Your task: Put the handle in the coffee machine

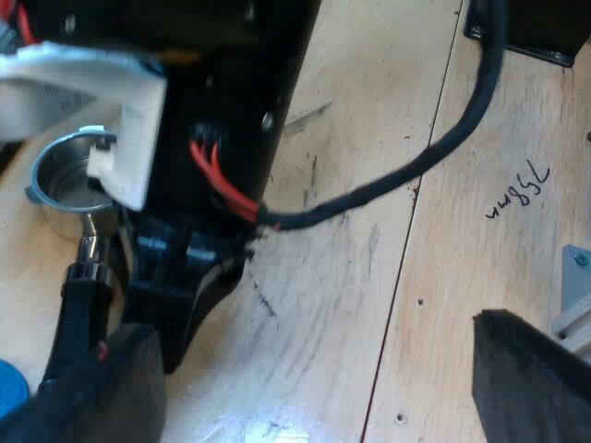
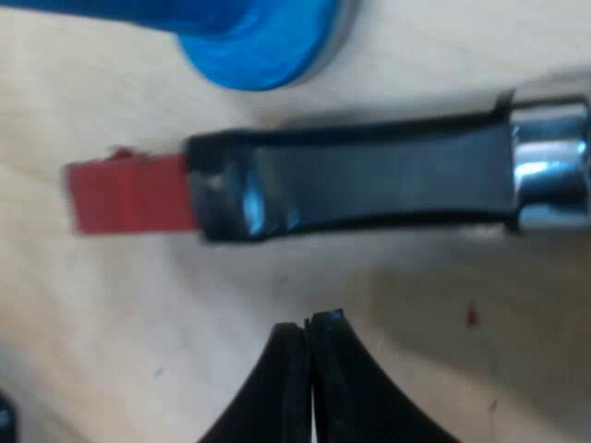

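Right wrist view showed you the right end effector, fingers pressed together on nothing, just beside the metal holder, whose dark handle lay flat on the wooden table. Its red end sat near a blue tamper. Left wrist view added the holder's steel basket, partly hidden by the right arm, and the left end effector spread wide above scuffed wood.

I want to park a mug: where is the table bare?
Bare wood runs from the holder to the pen scribble, between the fingers of the open left pincer. Crowded: the blue tamper sits close by the handle, the shut right pincer just off it.
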`<state>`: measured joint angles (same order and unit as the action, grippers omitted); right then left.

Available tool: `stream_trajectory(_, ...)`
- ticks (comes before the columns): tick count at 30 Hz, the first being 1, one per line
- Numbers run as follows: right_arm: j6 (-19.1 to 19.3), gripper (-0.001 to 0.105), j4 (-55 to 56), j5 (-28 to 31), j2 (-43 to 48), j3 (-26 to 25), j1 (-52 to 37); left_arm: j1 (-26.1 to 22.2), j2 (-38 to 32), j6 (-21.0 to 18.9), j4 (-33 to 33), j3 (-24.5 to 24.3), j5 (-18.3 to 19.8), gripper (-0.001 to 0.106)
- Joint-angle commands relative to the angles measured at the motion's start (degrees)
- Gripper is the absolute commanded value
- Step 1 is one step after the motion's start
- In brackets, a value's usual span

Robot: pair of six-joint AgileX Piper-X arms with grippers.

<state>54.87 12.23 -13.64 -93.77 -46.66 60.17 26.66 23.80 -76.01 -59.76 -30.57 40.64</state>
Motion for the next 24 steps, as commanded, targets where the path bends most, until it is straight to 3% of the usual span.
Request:
stream_trajectory(1, 0.59, 0.0, 1.67, -0.52, 3.21, -0.54, 0.16, 0.19, 0.05, 0.05, 0.46, -0.15, 0.4, 0.071)
stream_trajectory(4, 1.7, 0.0, 5.78, 0.41, 7.23, -0.54, 0.16, 0.19, 0.05, 0.05, 0.46, -0.15, 0.4, 0.071)
stream_trajectory(6, 3.84, 0.0, 10.15, 4.4, 10.88, -0.54, 0.16, 0.19, 0.05, -0.71, 0.46, -0.46, -0.12, 0.071)
stream_trajectory(10, 4.08, 0.0, 15.63, 8.43, 16.26, -0.54, 0.16, 0.19, 0.05, -1.05, 1.1, -2.07, -1.04, 0.071)
stream_trajectory(15, 4.38, 0.0, 21.01, 11.4, 23.04, -0.54, 0.16, 0.19, 0.05, -1.05, 2.38, -5.65, -8.54, 0.071)
stream_trajectory(18, 5.2, 0.0, 23.04, 11.66, 25.14, -0.54, 0.16, 0.19, -0.1, -1.05, 2.63, -6.47, -10.19, 0.071)
stream_trajectory(20, 8.35, 0.0, 24.75, 12.08, 27.6, -0.54, 0.16, 0.19, -1.2, -3.56, 2.09, -7.78, -10.87, 0.071)
stream_trajectory(24, 8.52, 0.0, 26.54, 14.32, 29.95, -0.54, 0.16, 0.19, -4.69, -6.36, 0.08, -7.95, -11.12, 0.071)
